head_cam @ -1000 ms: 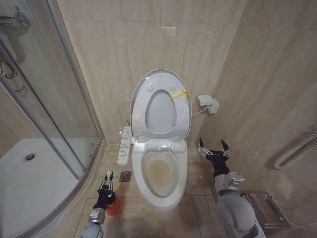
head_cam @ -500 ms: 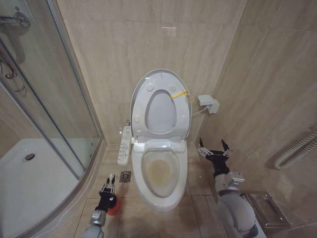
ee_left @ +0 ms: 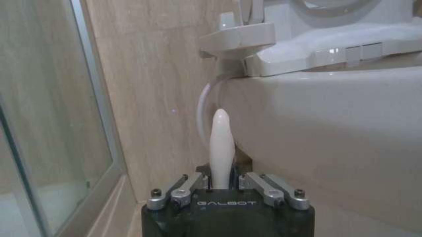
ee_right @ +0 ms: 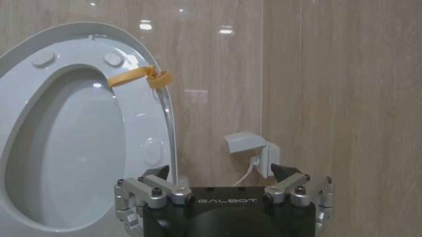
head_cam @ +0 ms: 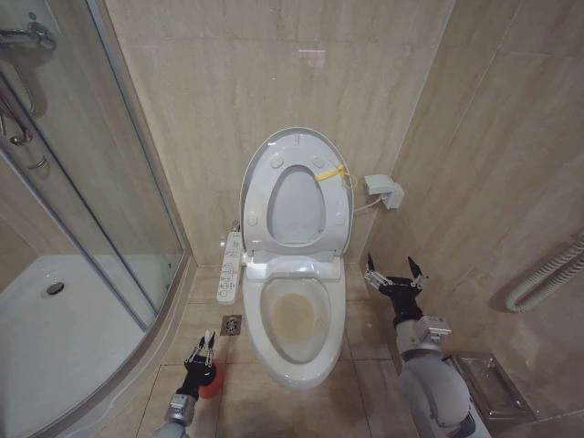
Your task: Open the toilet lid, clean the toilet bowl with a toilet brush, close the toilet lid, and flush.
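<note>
Beige tiled walls and floor (head_cam: 365, 365); left gripper (head_cam: 202, 348) jaws around toilet brush (ee_left: 222, 143) handle, right gripper (head_cam: 393, 271) jaws wide, empty.

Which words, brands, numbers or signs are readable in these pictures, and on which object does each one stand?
"GALBOT": on the black body of the left gripper, just below the white handle of the toilet brush.
"GALBOT": on the black body of the right gripper.
The button panel beside the toilet bowl has markings that are too small to read.
No other text is readable.
</note>
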